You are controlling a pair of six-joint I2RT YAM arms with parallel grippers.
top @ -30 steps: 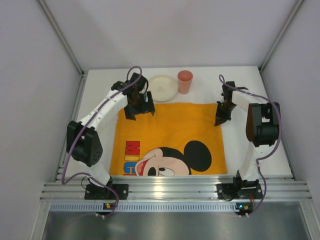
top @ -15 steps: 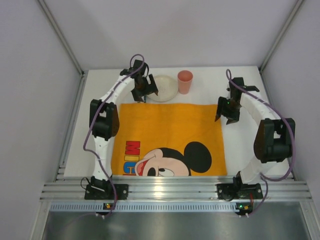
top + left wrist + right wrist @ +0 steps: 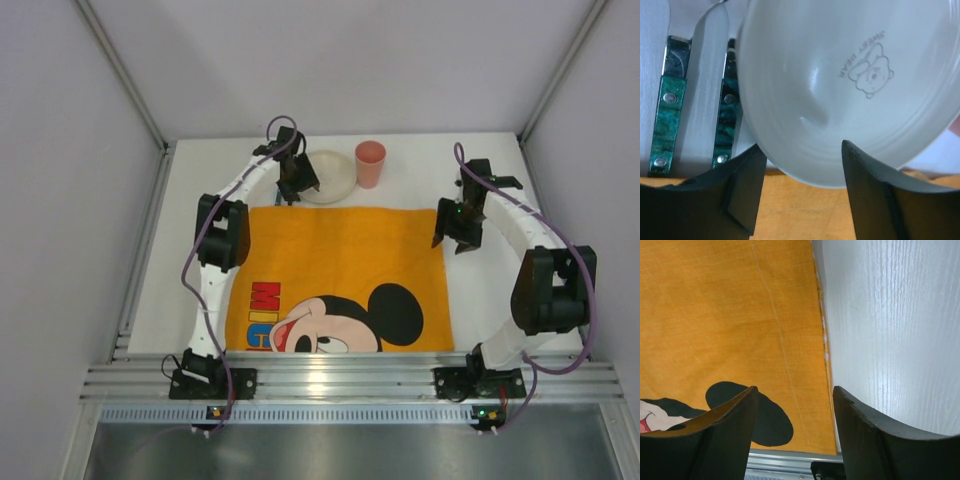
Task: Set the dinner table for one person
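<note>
The large white matte rectangular dinner table (image 3: 420,160) fills the cell floor. An orange Mickey Mouse cloth placemat (image 3: 340,250) lies on its near middle. Just beyond the placemat's far edge sits a round white plastic plate (image 3: 335,178), with a pink plastic cup (image 3: 370,162) to its right. Two green-handled metal cutlery pieces (image 3: 667,105) lie beside the plate. The left gripper (image 3: 801,150) has its fingers apart at the plate's near rim. The right gripper (image 3: 792,390) is spread and empty above the placemat's right edge.
</note>
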